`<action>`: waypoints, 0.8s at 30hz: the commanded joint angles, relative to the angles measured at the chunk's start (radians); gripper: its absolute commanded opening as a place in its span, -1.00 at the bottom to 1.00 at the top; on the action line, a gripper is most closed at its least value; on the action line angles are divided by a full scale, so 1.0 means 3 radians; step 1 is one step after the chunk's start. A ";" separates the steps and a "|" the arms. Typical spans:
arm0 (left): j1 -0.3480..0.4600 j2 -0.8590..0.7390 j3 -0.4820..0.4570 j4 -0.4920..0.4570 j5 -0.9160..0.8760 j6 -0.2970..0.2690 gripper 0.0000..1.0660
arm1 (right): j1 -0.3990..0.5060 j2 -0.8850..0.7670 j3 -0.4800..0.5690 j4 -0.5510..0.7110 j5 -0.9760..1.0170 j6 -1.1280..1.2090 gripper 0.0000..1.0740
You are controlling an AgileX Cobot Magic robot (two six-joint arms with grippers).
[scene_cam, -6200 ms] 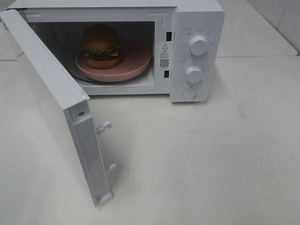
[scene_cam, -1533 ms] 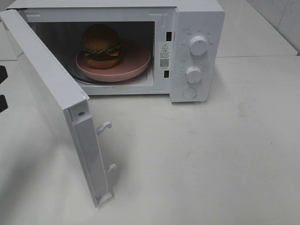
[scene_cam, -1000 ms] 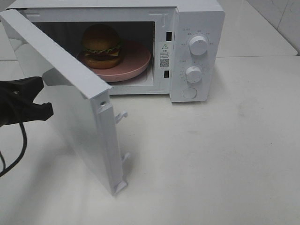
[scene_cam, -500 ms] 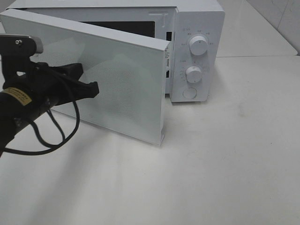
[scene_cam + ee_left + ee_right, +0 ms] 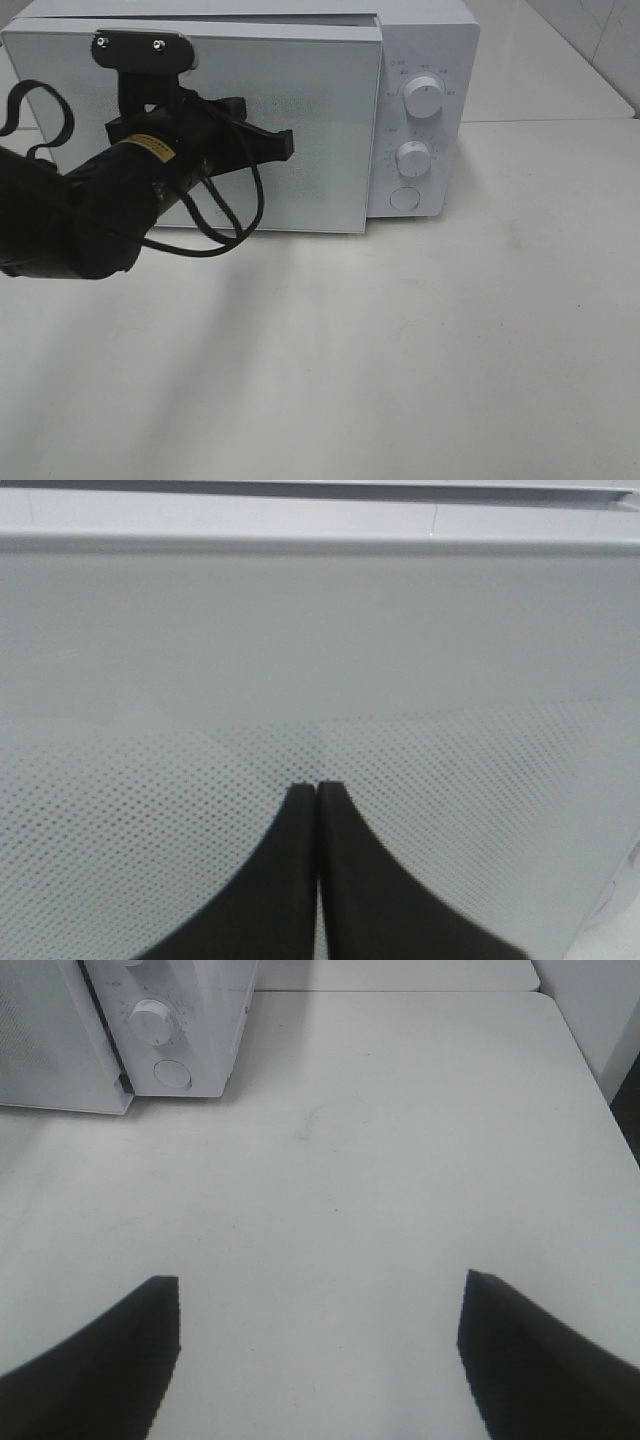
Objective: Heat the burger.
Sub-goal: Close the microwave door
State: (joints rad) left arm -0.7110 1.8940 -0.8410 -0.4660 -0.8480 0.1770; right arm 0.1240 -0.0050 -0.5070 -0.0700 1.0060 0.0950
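The burger is hidden behind the white microwave door [image 5: 310,180], which lies almost flat against the oven front. My left gripper [image 5: 287,146] is shut, its black fingertips pressed together against the dotted door panel [image 5: 320,660]. The left wrist view shows the left gripper [image 5: 317,792] with both tips touching the panel and nothing between them. My right gripper [image 5: 318,1282] is open and empty above bare table, well in front of the microwave [image 5: 200,1020]. It does not appear in the exterior high view.
The microwave's control panel, right of the door, has an upper knob [image 5: 423,97], a lower knob [image 5: 412,158] and a round button [image 5: 404,199]. The left arm and its cable [image 5: 215,215] cross in front of the door. The white table [image 5: 450,330] stretches forward and right.
The left arm has swung the door from wide open to nearly shut, following it to the right. The burger and pink plate have gone out of sight behind it.
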 commanded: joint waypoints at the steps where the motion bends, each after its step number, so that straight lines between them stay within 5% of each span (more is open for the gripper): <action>1: -0.0017 0.0090 -0.0277 -0.0230 0.0123 0.0117 -1.00 | -0.0020 -0.0100 0.0017 0.0003 -0.0040 -0.0040 0.40; 9: -0.0010 0.0243 -0.0600 -0.0500 0.0333 0.0383 -1.00 | -0.0020 -0.0100 0.0017 0.0003 -0.0040 -0.0040 0.40; 24: -0.0017 0.0457 -0.1030 -0.0480 0.0503 0.0397 -1.00 | -0.0020 -0.0100 0.0017 0.0003 -0.0040 -0.0040 0.40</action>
State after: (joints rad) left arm -0.7430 2.0330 -1.1170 -0.5680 -0.6070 0.2960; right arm 0.1240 -0.0050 -0.5070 -0.0690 1.0060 0.0950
